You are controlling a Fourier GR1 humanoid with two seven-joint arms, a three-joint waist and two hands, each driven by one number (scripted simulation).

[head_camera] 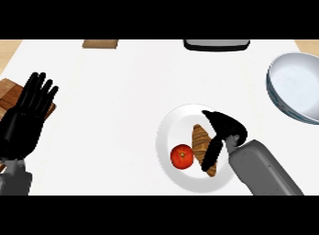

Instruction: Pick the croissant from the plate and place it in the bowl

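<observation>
Croissant: our golden-brown, elongated croissant (200, 143) is sitting on the round white plate (172, 126), just right of a small red tomato (182, 156). Still on the plate, not lifted as far as we can see.

Long axis: it runs roughly top-to-bottom in the head view, lower end leaning a bit to the right.

Right hand: our black right hand (224, 128) is right over the croissant's right side. One dark digit (213, 157) reaches down along the lower half, the rest are bunched above the upper end. Looks to us like the fingers are curling in around it, but we honestly can't tell if they've closed on it yet.

Which way from the fingers: croissant lies just left of and under the palm, so closing inward should catch it across the short width.

Left hand: open, fingers straight up, resting at the left edge (27, 117) over a wooden block (1, 94). Well apart from everything.

Nearer hand: right, no contest.

Bowl: the big pale blue-white bowl (284, 98) is up and to the right of the plate, near it, so we reckon it's lift then swing up-right.
</observation>
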